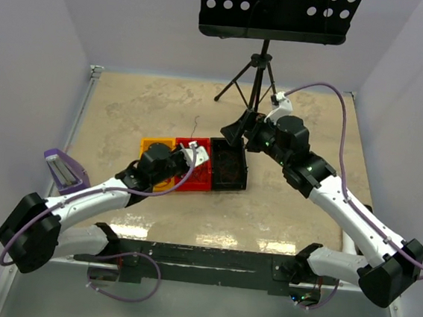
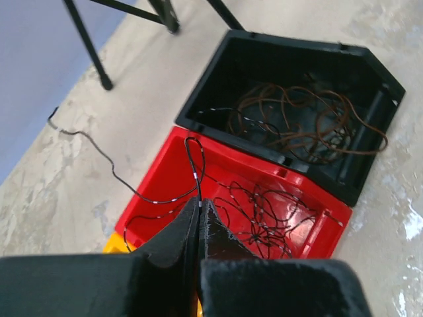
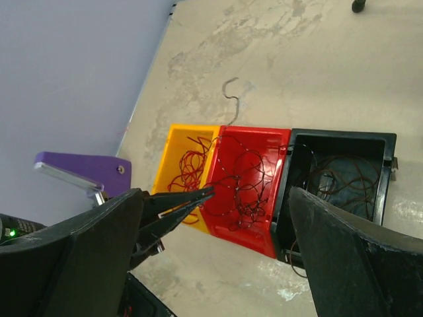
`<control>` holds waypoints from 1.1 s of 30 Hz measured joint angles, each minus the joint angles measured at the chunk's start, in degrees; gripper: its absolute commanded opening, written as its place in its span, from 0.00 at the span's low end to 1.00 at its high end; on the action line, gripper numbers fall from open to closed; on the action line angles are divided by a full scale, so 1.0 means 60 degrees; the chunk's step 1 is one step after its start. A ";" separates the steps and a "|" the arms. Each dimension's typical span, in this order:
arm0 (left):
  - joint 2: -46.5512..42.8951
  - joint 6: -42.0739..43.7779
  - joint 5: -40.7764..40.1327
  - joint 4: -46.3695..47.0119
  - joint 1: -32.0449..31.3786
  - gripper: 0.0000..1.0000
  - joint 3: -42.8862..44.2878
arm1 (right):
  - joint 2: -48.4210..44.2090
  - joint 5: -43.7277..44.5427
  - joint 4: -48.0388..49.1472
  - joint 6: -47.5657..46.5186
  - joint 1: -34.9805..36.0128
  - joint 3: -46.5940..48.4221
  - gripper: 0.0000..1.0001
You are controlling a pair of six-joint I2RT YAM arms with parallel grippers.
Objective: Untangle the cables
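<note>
While the jaws of my left gripper (image 2: 199,206) pinch shut on a black cable (image 2: 193,162) above the tangle (image 2: 264,224) in the red bin (image 2: 232,153), and the right gripper (image 1: 238,131) hangs wide open and empty, I judge we're mid-extraction, so next I draw it clear without dragging its neighbours.

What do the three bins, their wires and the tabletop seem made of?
The yellow bin, red bin and black bin look like moulded plastic: uniform colour, soft sheen, stepped rims. The red wires, black wires and brown wires hold loose curls, so probably thin coated wire; the core is not visible. The tabletop is mottled beige with faint gloss, laminate or stone, hard to say.
</note>
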 measured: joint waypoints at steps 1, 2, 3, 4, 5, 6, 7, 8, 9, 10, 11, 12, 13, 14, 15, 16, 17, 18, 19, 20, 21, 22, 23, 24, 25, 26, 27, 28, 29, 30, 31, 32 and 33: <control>0.0168 0.0124 0.0095 -0.0015 -0.0051 0.00 0.0004 | -0.0004 0.0007 0.0040 0.0018 0.0000 -0.0109 0.97; 0.0328 0.0171 0.0138 -0.0018 -0.0076 0.00 0.0004 | -0.0004 0.0025 0.0080 0.0029 0.0000 -0.0189 0.97; 0.0463 0.0200 0.0189 -0.0018 -0.0087 0.00 0.0004 | -0.0004 0.0033 0.0146 0.0036 0.0000 -0.0266 0.97; 0.0601 0.0197 0.0226 -0.0018 -0.0095 0.00 0.0004 | -0.0011 0.0036 0.0178 0.0036 0.0000 -0.0313 0.97; 0.0718 0.0186 0.0306 -0.0029 -0.0098 0.00 0.0007 | -0.0018 0.0044 0.0233 0.0036 0.0000 -0.0357 0.97; 0.0809 0.0127 0.0386 -0.0058 -0.0098 0.00 0.0022 | -0.0029 0.0058 0.0302 0.0036 0.0000 -0.0404 0.97; 0.0911 0.0022 0.0539 -0.0127 -0.0098 0.00 0.0084 | -0.0044 0.0084 0.0339 0.0033 0.0000 -0.0441 0.97; 0.1020 -0.0124 0.0707 -0.0149 -0.0106 0.00 0.0186 | -0.0066 0.0113 0.0346 0.0033 0.0000 -0.0463 0.97; 0.1115 -0.0229 0.0831 -0.0175 -0.0142 0.00 0.0310 | -0.0073 0.0135 0.0350 0.0029 0.0000 -0.0466 0.97; 0.1213 -0.0346 0.0896 -0.0189 -0.0193 0.08 0.0466 | -0.0076 0.0200 0.0375 0.0026 0.0000 -0.0466 0.97; 0.1319 -0.0448 0.0911 -0.0186 -0.0251 0.21 0.0641 | -0.0076 0.0277 0.0401 0.0018 0.0000 -0.0466 0.97; 0.1410 -0.0576 0.0860 -0.0182 -0.0302 0.32 0.0783 | -0.0076 0.0299 0.0404 0.0007 0.0000 -0.0466 0.97; 0.1479 -0.0681 0.0798 -0.0189 -0.0331 0.34 0.0892 | -0.0076 0.0339 0.0404 -0.0004 0.0000 -0.0466 0.97; 0.1515 -0.0809 0.0736 -0.0208 -0.0328 0.36 0.0943 | -0.0076 0.0372 0.0401 -0.0015 0.0000 -0.0466 0.97; 0.1541 -0.1060 0.0670 -0.0324 -0.0255 0.36 0.1002 | -0.0087 0.0423 0.0401 -0.0044 0.0000 -0.0466 0.98; 0.1555 -0.1297 0.0616 -0.0474 -0.0124 0.36 0.1045 | -0.0109 0.0477 0.0390 -0.0051 0.0000 -0.0466 0.98; 0.1559 -0.1515 0.0561 -0.0663 0.0029 0.35 0.1086 | -0.0135 0.0514 0.0375 -0.0058 0.0000 -0.0466 0.98; 0.1559 -0.1738 0.0492 -0.0852 0.0153 0.35 0.1104 | -0.0186 0.0539 0.0372 -0.0073 0.0000 -0.0466 0.98; 0.1559 -0.1942 0.0419 -0.1035 0.0270 0.33 0.1107 | -0.0248 0.0550 0.0368 -0.0084 0.0000 -0.0466 0.98; 0.1559 -0.2142 0.0364 -0.1228 0.0353 0.33 0.1115 | -0.0313 0.0568 0.0364 -0.0087 -0.0004 -0.0466 0.98; 0.1559 -0.2310 0.0353 -0.1402 0.0386 0.32 0.1115 | -0.0364 0.0583 0.0361 -0.0098 -0.0004 -0.0463 0.98; 0.1559 -0.2419 0.0353 -0.1515 0.0386 0.30 0.1115 | -0.0408 0.0601 0.0357 -0.0113 -0.0004 -0.0459 0.98; 0.1559 -0.2579 0.0350 -0.1650 0.0386 0.28 0.1115 | -0.0437 0.0608 0.0357 -0.0124 -0.0004 -0.0459 0.98; 0.1559 -0.2685 0.0331 -0.1752 0.0382 0.27 0.1118 | -0.0459 0.0616 0.0339 -0.0135 0.0000 -0.0455 0.98; 0.1559 -0.2790 0.0313 -0.1843 0.0382 0.24 0.1126 | -0.0466 0.0627 0.0331 -0.0149 -0.0004 -0.0455 0.98; 0.1559 -0.2852 0.0280 -0.1905 0.0382 0.24 0.1133 | -0.0466 0.0656 0.0324 -0.0153 -0.0004 -0.0452 0.98; 0.1559 -0.2907 0.0215 -0.1945 0.0386 0.25 0.1144 | -0.0466 0.0707 0.0306 -0.0153 -0.0004 -0.0452 0.98; 0.1555 -0.2932 0.0171 -0.1985 0.0401 0.33 0.1151 | -0.0466 0.0754 0.0273 -0.0153 -0.0004 -0.0448 0.98; 0.1541 -0.2951 0.0157 -0.2051 0.0412 0.44 0.1169 | -0.0470 0.0780 0.0248 -0.0153 -0.0004 -0.0448 0.98; 0.1515 -0.2976 0.0146 -0.2124 0.0430 0.62 0.1195 | -0.0481 0.0787 0.0215 -0.0157 -0.0004 -0.0448 0.99; 0.1457 -0.2991 0.0153 -0.2204 0.0448 0.77 0.1228 | -0.0503 0.0798 0.0168 -0.0153 -0.0004 -0.0448 0.98; 0.1366 -0.2980 0.0168 -0.2346 0.0466 0.91 0.1282 | -0.0525 0.0816 0.0120 -0.0157 -0.0007 -0.0448 0.98; 0.1264 -0.2969 0.0219 -0.2550 0.0470 1.00 0.1399 | -0.0543 0.0834 0.0095 -0.0157 -0.0011 -0.0444 0.99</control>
